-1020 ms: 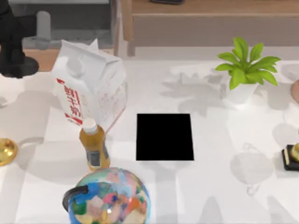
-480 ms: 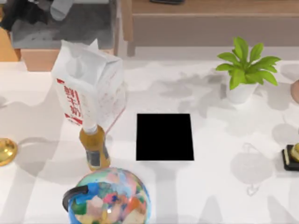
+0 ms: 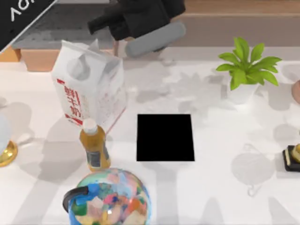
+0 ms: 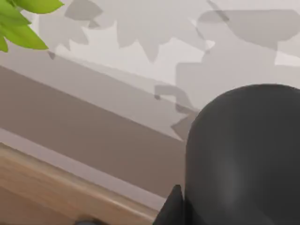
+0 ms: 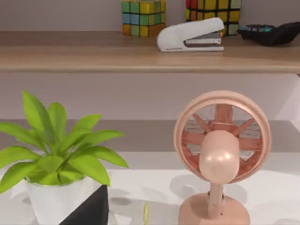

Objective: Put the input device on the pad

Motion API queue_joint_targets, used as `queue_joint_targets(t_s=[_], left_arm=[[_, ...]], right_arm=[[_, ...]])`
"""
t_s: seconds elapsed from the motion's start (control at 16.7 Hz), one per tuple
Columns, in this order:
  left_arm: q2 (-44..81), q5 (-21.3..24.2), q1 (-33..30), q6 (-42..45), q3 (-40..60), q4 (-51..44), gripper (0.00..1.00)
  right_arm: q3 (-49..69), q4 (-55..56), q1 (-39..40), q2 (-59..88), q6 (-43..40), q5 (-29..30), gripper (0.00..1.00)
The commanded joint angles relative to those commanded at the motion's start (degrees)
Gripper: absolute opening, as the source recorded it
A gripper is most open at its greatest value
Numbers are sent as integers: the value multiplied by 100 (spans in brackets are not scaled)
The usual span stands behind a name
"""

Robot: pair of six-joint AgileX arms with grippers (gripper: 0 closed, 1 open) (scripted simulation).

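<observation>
Nearest stands a globe [image 3: 110, 197], with a bottle [image 3: 95, 147] just behind it; the pad [image 3: 165, 137] lies flat at mid-worktop [image 3: 211, 197], right of the milk carton [image 3: 89, 89]; farthest, the left arm [image 3: 140, 18] hangs over the worktop's back edge; a dark rounded form [image 4: 243, 154] sits close before its wrist camera, perhaps the input device; whether its jaws are open or closed I cannot tell.

The milk carton [image 3: 89, 86] carries large red characters printed down one side. A dark arm part [image 3: 21, 16] at the top view's far left corner, belonging to the left arm [image 3: 140, 21], shows pale letters, cut off and illegible.
</observation>
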Motion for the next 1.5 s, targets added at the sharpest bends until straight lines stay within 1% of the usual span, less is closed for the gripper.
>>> queue_joint_targets(t_s=[0.18, 0.3, 0.54, 0.9, 1.5], left_arm=[[466, 0, -525, 598, -268, -45, 0], [810, 23, -667, 859, -498, -136, 0], [1245, 88, -660, 1110, -814, -304, 0], [1252, 88, -660, 1116, -813, -291, 0], [1287, 79, -669, 1105, -1232, 184, 0]], right_arm=[[0, 0, 0, 0, 0, 0, 100], [0, 0, 0, 0, 0, 0, 100], [0, 0, 0, 0, 0, 0, 100], [0, 0, 0, 0, 0, 0, 100], [0, 0, 0, 0, 0, 0, 100]])
